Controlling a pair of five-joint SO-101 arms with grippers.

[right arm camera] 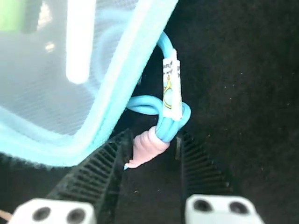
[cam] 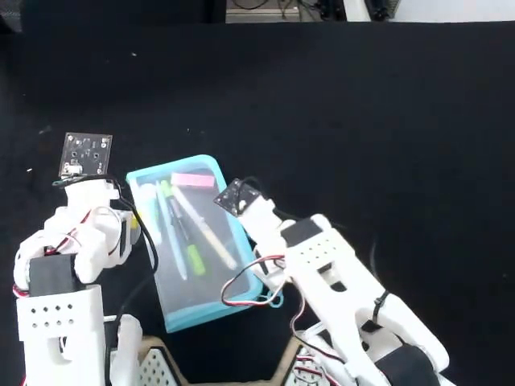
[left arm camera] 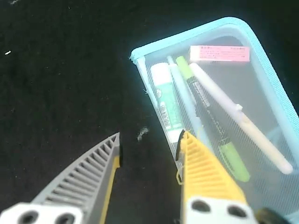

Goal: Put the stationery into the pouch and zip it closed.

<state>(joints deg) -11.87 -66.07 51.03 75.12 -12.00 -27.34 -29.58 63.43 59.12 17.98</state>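
Black cloth (cam: 386,121) over the whole table, matte, a few pale specks. One teal mesh pouch (cam: 211,312) lies flat in the middle, between the two arms, with its long axis running away from the arm bases. At the pouch's nearest corner the right arm (cam: 338,281) slants in, and its red and white wires (cam: 241,285) drape over the mesh there. The right gripper (right arm camera: 154,135) sits just off that corner. Its jaws are open around the zip pull, and the pink pull tab (right arm camera: 145,148) and teal cord loop (right arm camera: 170,123) fill the gap between them. The left arm (cam: 72,241) stands beside the pouch's opposite long side. The left gripper (left arm camera: 149,135) has its jaws spread apart and holds nothing. Its yellow finger overlaps the pouch rim and its grey finger hangs over cloth just beside the pouch. A small camera board (cam: 236,197) on the right wrist covers part of the pouch's rim on that side. Through the mesh, five pieces of stationery show, all inside the pouch. There is one glue stick (left arm camera: 166,100), one pale blue pen (left arm camera: 184,100), one green marker (left arm camera: 205,116) and one cream pen (left arm camera: 238,119), all lengthwise and side by side. One pink eraser (left arm camera: 218,53) lies crosswise at the pouch's far end. Beyond the pouch the cloth runs on to its far edge, where a strip of pale floor (cam: 282,10) shows with cables on it. Tally: two arms, two grippers, one pouch, five items.
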